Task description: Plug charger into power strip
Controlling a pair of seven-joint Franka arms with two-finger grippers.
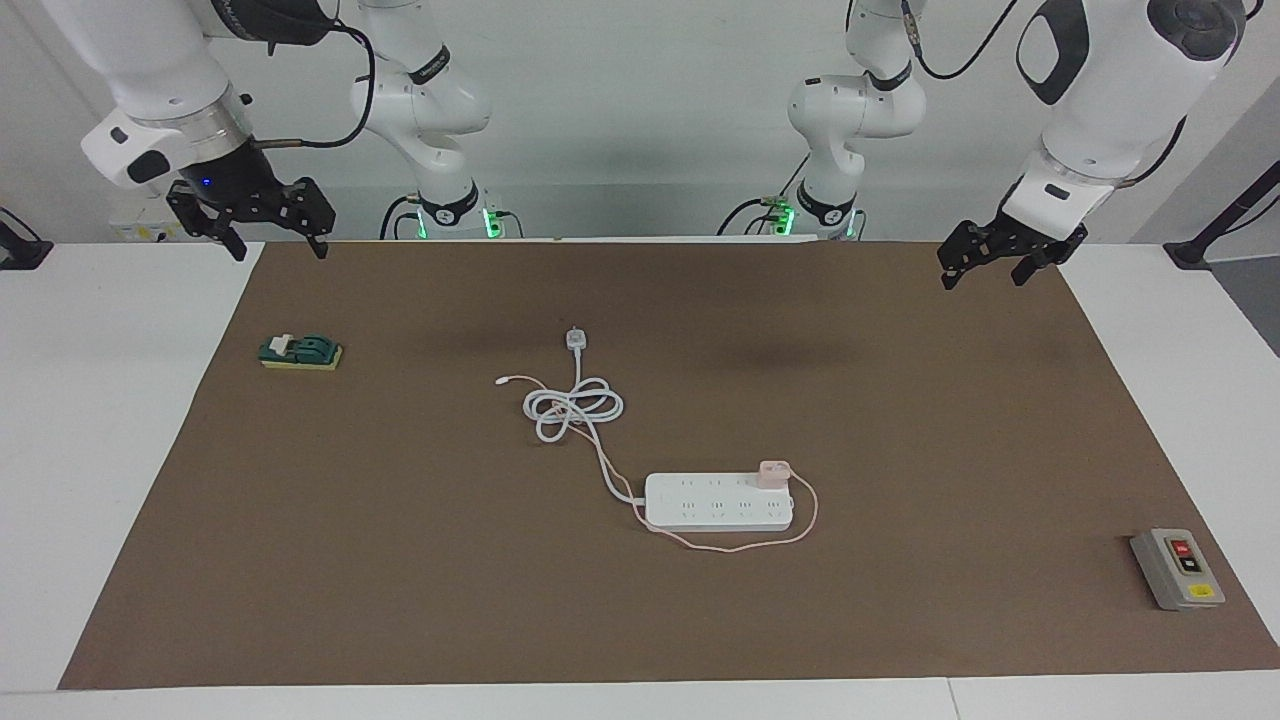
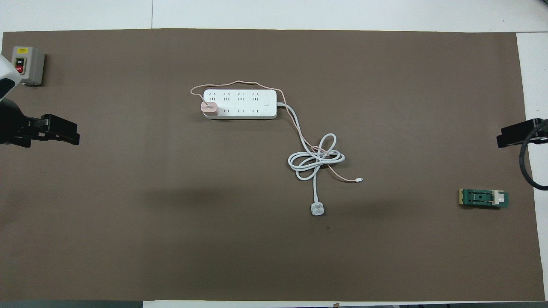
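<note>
The white power strip [image 1: 700, 505] [image 2: 246, 99] lies flat in the middle of the brown mat. The pale-pink charger [image 1: 773, 472] [image 2: 209, 108] stands upright on it, on the end socket toward the left arm's end, in the row nearer to the robots. Its thin pink cable [image 1: 740, 547] [image 2: 239, 82] loops around the strip and ends loose near the coiled white cord. My left gripper [image 1: 982, 278] [image 2: 60, 132] hangs open and empty over the middle of the mat's left edge. My right gripper [image 1: 280, 250] [image 2: 513, 137] hangs open and empty over the middle of the mat's right edge.
The strip's thick white cord [image 1: 575, 410] [image 2: 317, 160] lies coiled nearer to the robots, ending in a small white plug [image 1: 576, 340] [image 2: 317, 209]. A grey button box [image 1: 1178, 568] [image 2: 26, 64] sits toward the left arm's end. A green block [image 1: 300, 351] [image 2: 483, 198] sits toward the right arm's end.
</note>
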